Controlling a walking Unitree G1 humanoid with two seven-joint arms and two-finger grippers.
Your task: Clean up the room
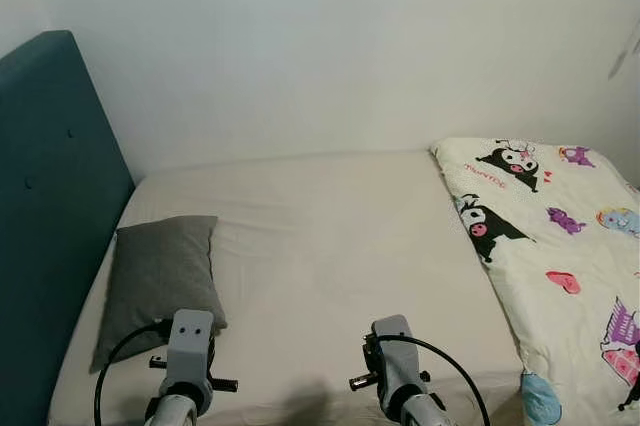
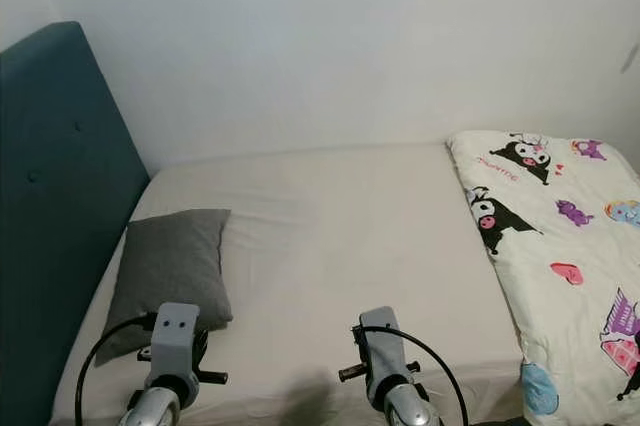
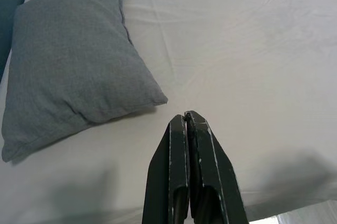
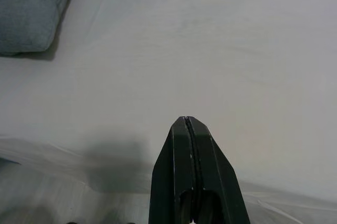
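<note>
A bed with a cream sheet (image 1: 330, 246) lies before me. A grey pillow (image 1: 160, 271) rests at its left side by the teal headboard (image 1: 50, 216). A cartoon-print blanket (image 1: 550, 236) covers the bed's right part. My left gripper (image 3: 188, 116) is shut and empty, hovering over the sheet just beside the pillow's (image 3: 68, 61) corner. My right gripper (image 4: 187, 120) is shut too, holding nothing, above bare sheet near the bed's front edge. Both wrists (image 1: 190, 356) (image 1: 395, 366) show at the bottom of the eye views.
A white wall (image 1: 330, 46) stands behind the bed. The teal headboard closes off the left side. The mattress front edge (image 4: 63, 161) runs just under my grippers.
</note>
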